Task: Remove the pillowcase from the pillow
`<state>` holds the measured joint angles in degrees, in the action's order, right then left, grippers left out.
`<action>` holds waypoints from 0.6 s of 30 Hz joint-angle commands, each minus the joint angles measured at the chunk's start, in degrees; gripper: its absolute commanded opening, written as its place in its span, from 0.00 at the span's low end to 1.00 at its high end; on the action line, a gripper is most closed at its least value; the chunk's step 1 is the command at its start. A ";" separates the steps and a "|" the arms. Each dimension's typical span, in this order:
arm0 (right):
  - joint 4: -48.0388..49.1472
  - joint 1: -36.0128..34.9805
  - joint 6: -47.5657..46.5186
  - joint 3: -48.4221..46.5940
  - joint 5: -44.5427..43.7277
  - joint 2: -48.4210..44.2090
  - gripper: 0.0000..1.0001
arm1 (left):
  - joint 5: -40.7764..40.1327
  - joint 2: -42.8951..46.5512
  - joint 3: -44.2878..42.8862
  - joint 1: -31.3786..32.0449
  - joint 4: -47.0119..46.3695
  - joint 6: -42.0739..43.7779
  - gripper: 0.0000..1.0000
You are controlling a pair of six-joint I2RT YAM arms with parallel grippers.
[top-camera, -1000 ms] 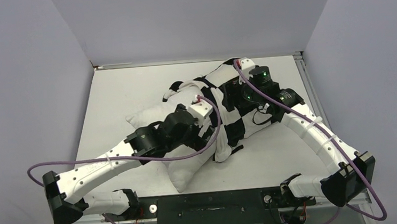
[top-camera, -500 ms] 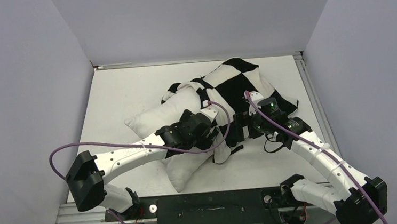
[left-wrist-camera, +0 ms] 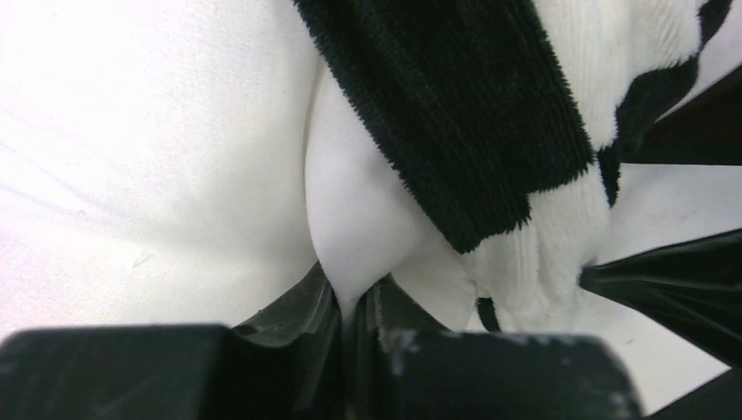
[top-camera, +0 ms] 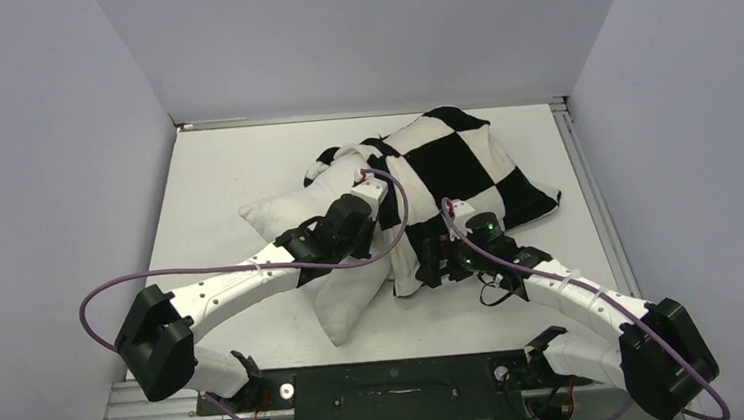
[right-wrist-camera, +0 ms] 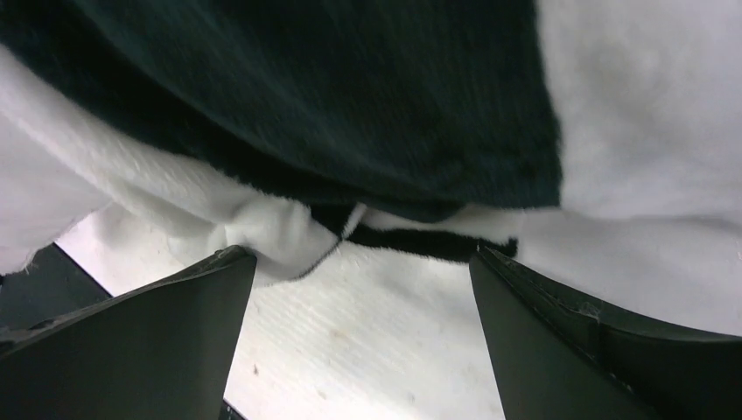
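Observation:
The plump white pillow (top-camera: 278, 213) lies slantwise on the table, its far right part inside the black and white checkered pillowcase (top-camera: 454, 158). My left gripper (top-camera: 379, 242) sits where the bare pillow meets the cover's open end. In the left wrist view it (left-wrist-camera: 354, 302) is shut on a pinched fold of smooth white pillow (left-wrist-camera: 131, 131) cloth, with the fuzzy pillowcase (left-wrist-camera: 472, 114) hem just to its right. My right gripper (top-camera: 430, 262) is low at the cover's near hem. In the right wrist view it (right-wrist-camera: 360, 262) stands open, with the pillowcase (right-wrist-camera: 306, 87) edge and bare table (right-wrist-camera: 376, 350) between its fingers.
The white table (top-camera: 215, 172) is boxed in by grey walls on the left, back and right. A metal rail (top-camera: 587, 183) runs along its right edge. Purple cables loop off both arms. A black mounting bar (top-camera: 392, 381) spans the near edge.
My left gripper has closed on a fold of the pillow. My right arm has come off the top of the pillowcase, moving nearer and left to its front hem, still open.

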<state>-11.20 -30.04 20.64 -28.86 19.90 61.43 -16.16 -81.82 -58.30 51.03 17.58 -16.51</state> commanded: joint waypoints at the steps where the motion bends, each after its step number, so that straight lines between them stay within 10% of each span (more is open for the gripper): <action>1: 17.81 -1.53 1.05 1.93 -2.09 2.62 1.00 | 4.91 1.38 1.35 -0.66 -0.97 -1.81 0.00; 18: 48.22 -2.66 0.85 4.52 -2.51 13.06 0.78 | 15.76 5.80 -5.74 -0.74 -0.08 -2.34 0.00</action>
<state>22.06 -32.32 21.74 -22.90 16.69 73.25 -8.32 -77.89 -59.42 49.80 19.22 -16.97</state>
